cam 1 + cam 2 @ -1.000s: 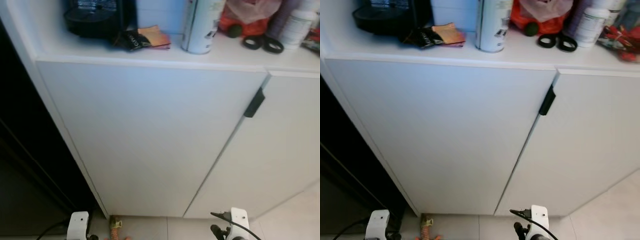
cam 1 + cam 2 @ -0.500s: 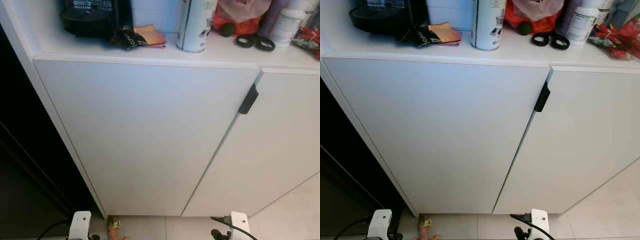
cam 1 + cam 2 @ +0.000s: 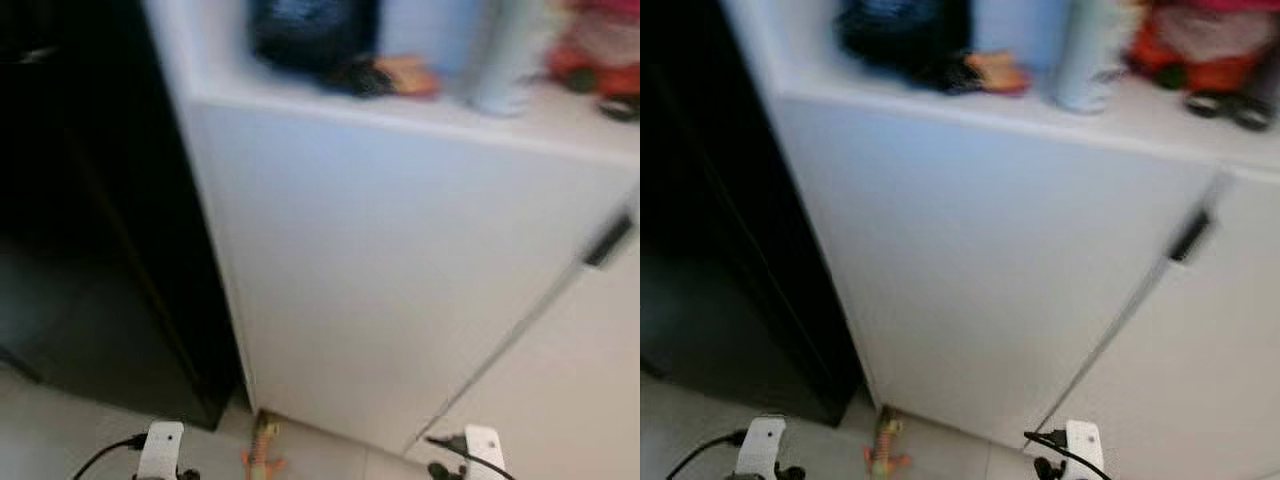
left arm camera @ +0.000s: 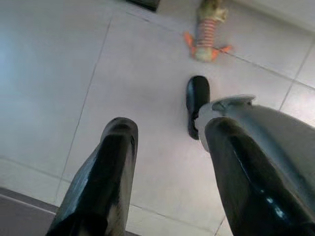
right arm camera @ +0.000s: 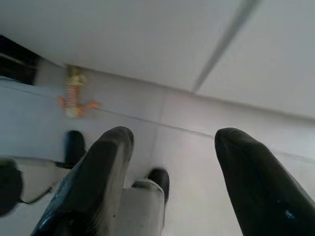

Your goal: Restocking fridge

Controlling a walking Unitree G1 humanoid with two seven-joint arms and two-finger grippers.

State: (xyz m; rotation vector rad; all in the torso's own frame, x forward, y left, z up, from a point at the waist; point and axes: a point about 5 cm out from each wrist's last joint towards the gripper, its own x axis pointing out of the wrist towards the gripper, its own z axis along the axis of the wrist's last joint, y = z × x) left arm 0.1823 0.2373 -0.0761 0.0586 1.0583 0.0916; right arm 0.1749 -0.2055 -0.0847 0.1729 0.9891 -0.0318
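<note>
A tall black unit [image 3: 80, 200], possibly the fridge, stands at the left, dark and shut as far as I can tell. To its right is a white cabinet [image 3: 400, 270] with a black door handle [image 3: 607, 242]. Both arms hang low at my sides, their wrists at the bottom of the eye views. My left gripper [image 4: 170, 132] is open over the tiled floor with nothing between its fingers. My right gripper [image 5: 174, 140] is also open and holds nothing, near the cabinet's foot.
On the cabinet top stand a black appliance [image 3: 310, 35], a white can [image 3: 505, 70] and a red bag [image 3: 600, 50], all blurred. A small orange striped toy [image 3: 262, 455] lies on the floor at the cabinet's base. Grey tiles [image 4: 74, 73] stretch out to the left.
The camera has swung to the left and the picture is blurred; far more of the black unit shows now. Both arms still hang as before.
</note>
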